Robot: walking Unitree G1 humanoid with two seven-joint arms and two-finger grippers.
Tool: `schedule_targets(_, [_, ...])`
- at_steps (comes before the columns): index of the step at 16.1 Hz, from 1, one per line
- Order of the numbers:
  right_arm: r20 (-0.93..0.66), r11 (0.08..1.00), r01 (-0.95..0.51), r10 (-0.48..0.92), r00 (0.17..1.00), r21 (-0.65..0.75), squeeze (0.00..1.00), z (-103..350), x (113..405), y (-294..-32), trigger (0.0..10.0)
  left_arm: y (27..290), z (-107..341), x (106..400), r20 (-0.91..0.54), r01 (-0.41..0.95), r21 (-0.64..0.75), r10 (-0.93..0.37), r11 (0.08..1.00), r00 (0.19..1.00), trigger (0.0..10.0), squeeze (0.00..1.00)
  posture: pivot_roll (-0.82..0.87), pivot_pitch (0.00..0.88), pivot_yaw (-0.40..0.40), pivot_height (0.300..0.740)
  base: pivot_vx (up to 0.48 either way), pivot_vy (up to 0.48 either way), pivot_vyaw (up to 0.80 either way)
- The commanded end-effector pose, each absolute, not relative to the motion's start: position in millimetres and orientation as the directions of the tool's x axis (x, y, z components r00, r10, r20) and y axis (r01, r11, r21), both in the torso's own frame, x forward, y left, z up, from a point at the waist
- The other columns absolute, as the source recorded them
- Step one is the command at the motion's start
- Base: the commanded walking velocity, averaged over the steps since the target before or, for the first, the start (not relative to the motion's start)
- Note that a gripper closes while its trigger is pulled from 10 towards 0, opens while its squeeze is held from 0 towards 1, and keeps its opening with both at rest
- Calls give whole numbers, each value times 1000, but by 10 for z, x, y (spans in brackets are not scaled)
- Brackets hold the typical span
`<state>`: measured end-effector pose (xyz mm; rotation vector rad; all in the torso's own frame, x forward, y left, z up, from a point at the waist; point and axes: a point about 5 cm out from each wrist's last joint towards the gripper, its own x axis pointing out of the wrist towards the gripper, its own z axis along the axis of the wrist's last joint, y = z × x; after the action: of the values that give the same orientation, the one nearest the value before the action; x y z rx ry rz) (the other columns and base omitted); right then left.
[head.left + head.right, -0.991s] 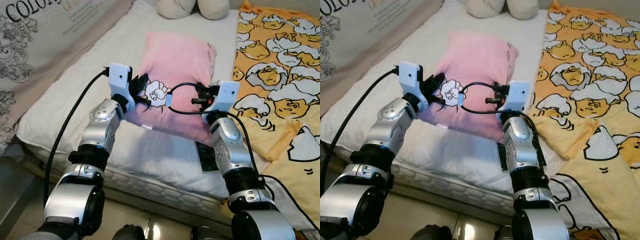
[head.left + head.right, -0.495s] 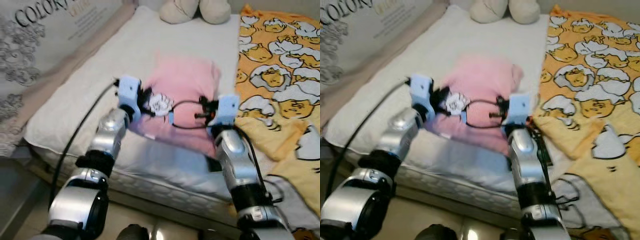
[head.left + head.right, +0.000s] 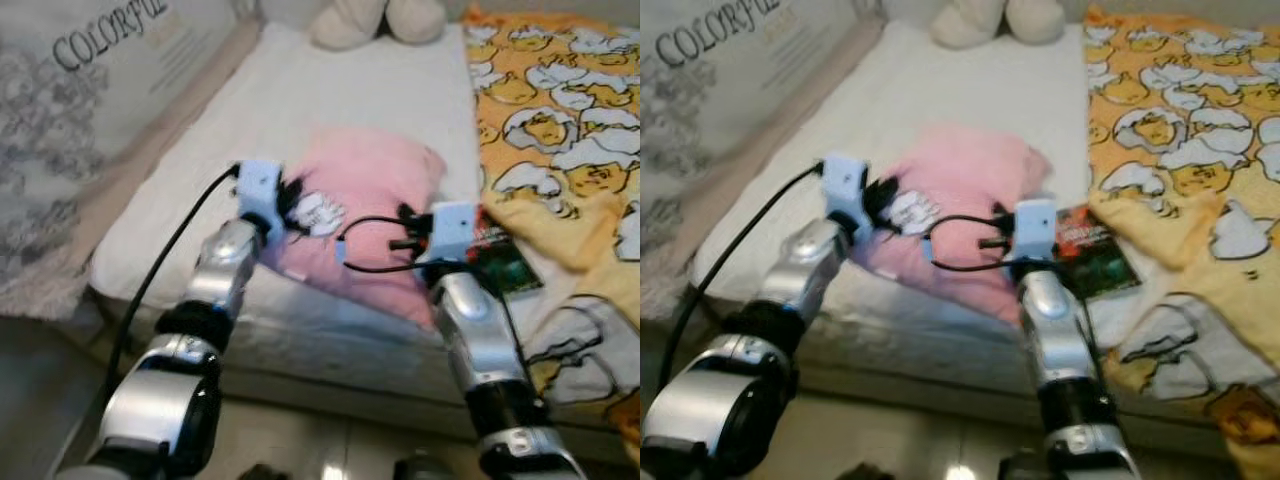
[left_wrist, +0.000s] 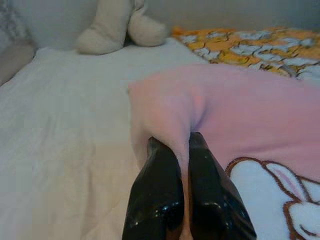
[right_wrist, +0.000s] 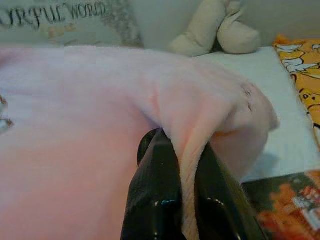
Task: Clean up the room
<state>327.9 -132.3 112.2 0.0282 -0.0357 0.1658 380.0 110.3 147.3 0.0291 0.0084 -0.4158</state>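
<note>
The left gripper [image 4: 181, 150] pinches a fold of the pink pillow [image 3: 370, 190] at its left edge, fingers clenched on the fabric. The pillow is held up over the white mattress [image 3: 330, 90] near its front edge. The right gripper [image 5: 182, 145] grips the pillow's right corner, beside a dark book [image 3: 505, 265] and the orange blanket [image 3: 560, 110].

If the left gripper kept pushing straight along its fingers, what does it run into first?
The left gripper is already pinching a fold of the pink pillow, so more pillow first. Beyond it probably lies the white mattress and cream plush toy; depth is unclear.
</note>
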Motion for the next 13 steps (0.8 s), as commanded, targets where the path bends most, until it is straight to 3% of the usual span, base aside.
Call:
schedule_targets(1, [57,988,-146,143,988,44,0,1168,3286,-1329,10000,1416,1491,3828,-2,295,34,-295,955,956,10000,0,-203,0,106,740,0,480,0])
schedule_targets(5, [45,988,-150,148,988,36,0,1151,3274,-1345,10000,1423,1478,3831,8,255,-4,-255,967,967,10000,0,-207,0,101,740,0,480,0])
schedule_targets(8, [37,989,-151,150,988,12,0,1154,3287,-1365,10000,1382,1431,3815,1,241,14,-241,970,971,10000,0,-205,0,94,740,0,480,569])
schedule_targets(13, [33,987,-161,161,986,4,0,1151,3287,-1364,10000,1376,1500,3818,51,202,19,-203,979,978,10000,0,-204,0,91,740,93,0,0])
